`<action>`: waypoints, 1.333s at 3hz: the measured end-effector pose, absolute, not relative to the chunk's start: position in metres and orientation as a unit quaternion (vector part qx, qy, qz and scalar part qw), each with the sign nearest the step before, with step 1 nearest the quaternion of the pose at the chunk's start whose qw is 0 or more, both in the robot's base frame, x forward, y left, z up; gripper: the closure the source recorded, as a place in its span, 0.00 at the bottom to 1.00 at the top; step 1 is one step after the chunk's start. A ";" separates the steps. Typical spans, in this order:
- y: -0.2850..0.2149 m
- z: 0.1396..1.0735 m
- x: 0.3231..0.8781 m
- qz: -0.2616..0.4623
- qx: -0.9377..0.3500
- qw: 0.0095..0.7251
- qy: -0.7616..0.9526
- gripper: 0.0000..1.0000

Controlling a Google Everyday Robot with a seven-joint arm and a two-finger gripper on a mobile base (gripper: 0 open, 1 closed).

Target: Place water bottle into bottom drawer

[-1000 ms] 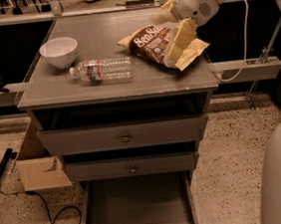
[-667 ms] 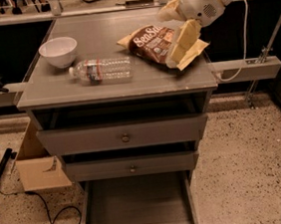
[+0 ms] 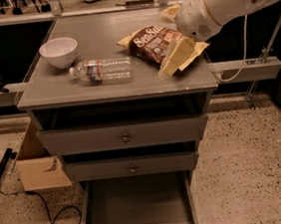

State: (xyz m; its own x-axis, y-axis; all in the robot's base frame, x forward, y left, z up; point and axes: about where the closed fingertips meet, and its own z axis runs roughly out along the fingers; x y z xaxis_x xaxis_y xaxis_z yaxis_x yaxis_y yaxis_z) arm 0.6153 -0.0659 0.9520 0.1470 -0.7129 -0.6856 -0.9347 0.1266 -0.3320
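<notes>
Water bottle: small clear ribbed plastic bottle [image 3: 101, 70] with a white cap lies on its side on the grey cabinet top [image 3: 96, 26], near-left, cap pointing left.
Bowl: round white bowl [image 3: 59, 51], just far-left of the bottle.
Bottom drawer: wide grey tray [image 3: 138, 207], pulled out at floor level.
Gripper: pale two-finger gripper [image 3: 178, 52] hangs over the brown snack bag [image 3: 148, 40] at right, well apart from the bottle.
Gripper state: open.

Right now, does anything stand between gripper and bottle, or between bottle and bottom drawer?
Nothing visible. The gripper hangs over the chip bag, right of the bottle; bare tabletop between; drawer open below.
</notes>
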 end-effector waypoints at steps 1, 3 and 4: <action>-0.061 0.944 0.640 0.119 -0.632 0.414 0.644 0.00; -0.060 0.968 0.710 0.094 -0.627 0.420 0.649 0.00; -0.062 0.963 0.706 0.104 -0.620 0.426 0.651 0.00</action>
